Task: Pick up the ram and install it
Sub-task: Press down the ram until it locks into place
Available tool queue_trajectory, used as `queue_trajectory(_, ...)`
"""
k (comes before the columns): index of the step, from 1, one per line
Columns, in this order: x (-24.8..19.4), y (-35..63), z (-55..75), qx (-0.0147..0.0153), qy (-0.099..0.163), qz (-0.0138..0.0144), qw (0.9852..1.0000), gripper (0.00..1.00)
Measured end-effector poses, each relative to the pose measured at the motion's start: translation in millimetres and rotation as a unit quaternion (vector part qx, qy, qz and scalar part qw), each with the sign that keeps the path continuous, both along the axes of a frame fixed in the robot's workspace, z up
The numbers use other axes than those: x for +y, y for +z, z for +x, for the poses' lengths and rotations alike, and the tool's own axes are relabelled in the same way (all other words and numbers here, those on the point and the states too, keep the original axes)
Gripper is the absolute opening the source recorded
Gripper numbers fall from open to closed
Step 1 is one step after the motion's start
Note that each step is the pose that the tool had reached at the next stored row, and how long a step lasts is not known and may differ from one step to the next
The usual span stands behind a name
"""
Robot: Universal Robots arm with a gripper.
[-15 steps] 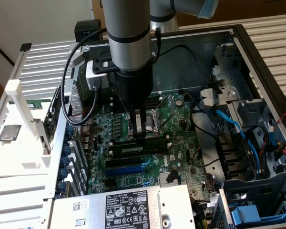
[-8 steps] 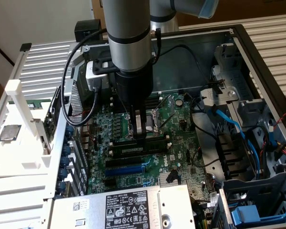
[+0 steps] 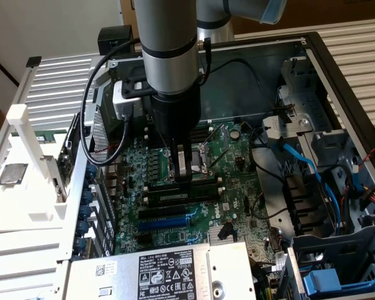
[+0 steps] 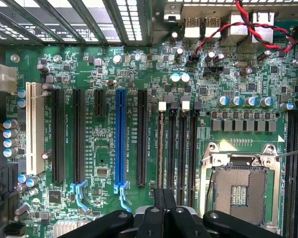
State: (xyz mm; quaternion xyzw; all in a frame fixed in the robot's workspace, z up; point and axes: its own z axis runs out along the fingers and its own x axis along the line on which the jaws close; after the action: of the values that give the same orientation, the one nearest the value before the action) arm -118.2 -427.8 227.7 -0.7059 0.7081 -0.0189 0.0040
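Green ram (image 4: 160, 148) edge-on, directly beneath hand (image 4: 164, 206)

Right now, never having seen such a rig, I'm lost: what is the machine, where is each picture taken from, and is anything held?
The grey column is a robot arm reaching down into an open computer case. One picture comes from a camera off the arm; the other looks down from its wrist. Its gripper hangs over the green motherboard, by the long black memory slots next to the empty processor socket. Whether it holds the ram, I cannot tell.
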Motion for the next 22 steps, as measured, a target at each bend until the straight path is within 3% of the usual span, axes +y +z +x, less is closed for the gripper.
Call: queue_trajectory(22, 0.0, -0.6, -0.9, 0.0001, 0.000, -0.0002, 1.0000, 0.10)
